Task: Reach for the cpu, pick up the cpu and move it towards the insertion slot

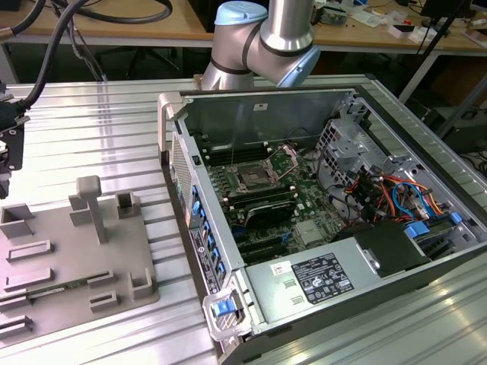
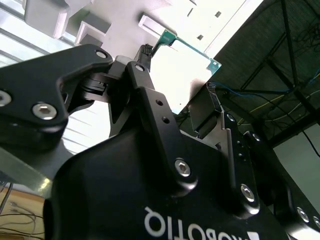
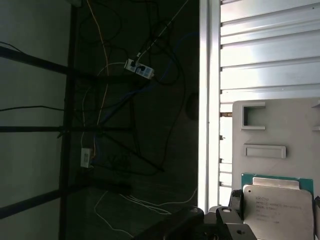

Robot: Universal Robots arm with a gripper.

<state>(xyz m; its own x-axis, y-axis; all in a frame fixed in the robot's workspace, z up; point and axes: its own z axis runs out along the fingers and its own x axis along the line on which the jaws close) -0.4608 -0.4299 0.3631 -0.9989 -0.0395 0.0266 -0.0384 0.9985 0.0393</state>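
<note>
Since the fingers [image 2: 150,105] pinch the cpu [image 2: 182,65] between their tips by its edges, hold it level and firm, clearing the tray [image 3: 270,130] beyond them before heading to the far-off slot [image 1: 251,180].

Big open computer case [image 1: 259,114] lying on its side on a ribbed aluminium table [image 1: 99,129]. Inside the case, at the near end, there's a silver power supply [image 1: 304,277] with a black label, and a tangle of red, blue and orange wires [image 1: 388,194] just beside it. Outside the case, on the exterior view's left, sits a grey plastic tray [image 1: 76,251] with raised blocks. Wooden benches [image 1: 137,26] run behind the case.
</note>
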